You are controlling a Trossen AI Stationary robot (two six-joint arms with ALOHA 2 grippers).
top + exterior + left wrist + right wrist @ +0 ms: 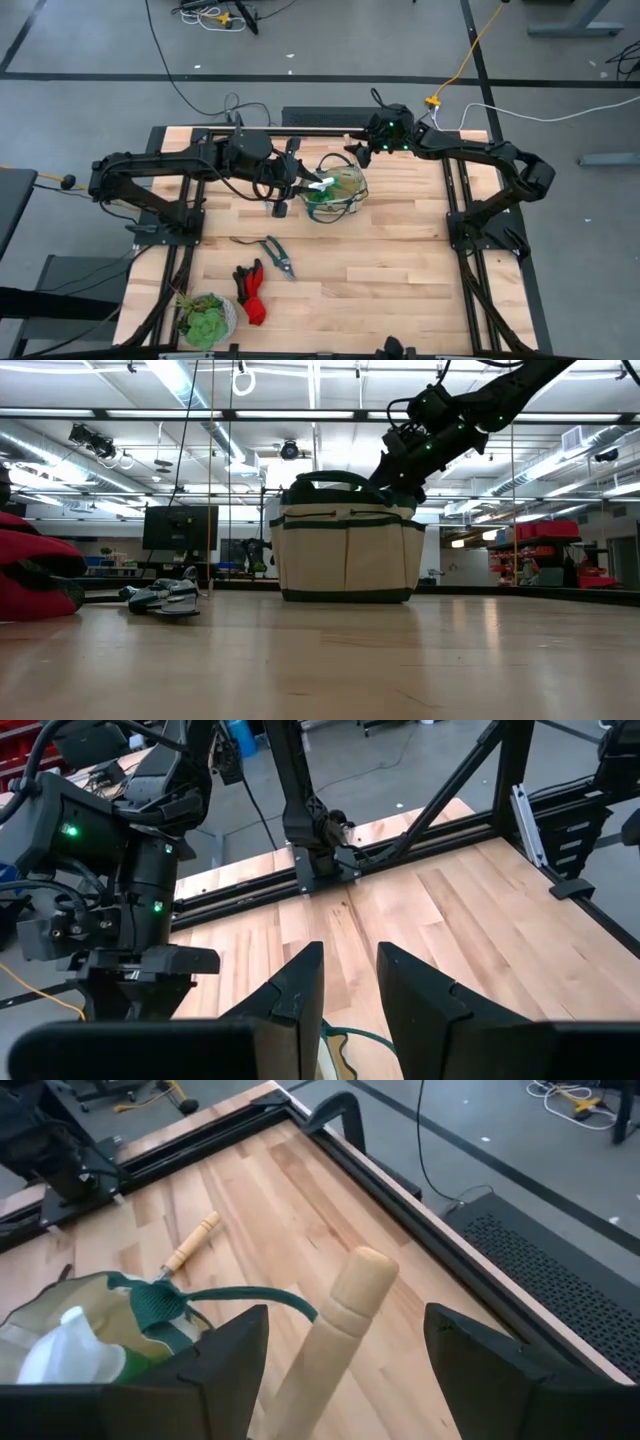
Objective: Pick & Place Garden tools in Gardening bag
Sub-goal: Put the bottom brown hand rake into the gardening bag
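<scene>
The tan gardening bag (340,195) (345,550) stands upright on the table's far middle, with a white-handled piece (70,1345) inside. My right gripper (345,1320) (395,480) is open over the bag's far right rim. Its fingers stand on either side of a wooden tool handle (340,1340) without touching it. The handle's lower end is hidden. A second wooden-handled fork (190,1245) lies flat on the table left of the bag. My left gripper (348,960) (305,187) hovers mostly closed above the bag's left rim, with nothing between its tips. Pruning shears (278,255) and red-and-black gloves (250,290) lie nearer.
A potted green plant (205,318) stands at the near left corner. The black frame rail (400,1170) runs along the far edge close behind my right gripper. Bare wood lies right of the bag and along the near right part of the table (400,280).
</scene>
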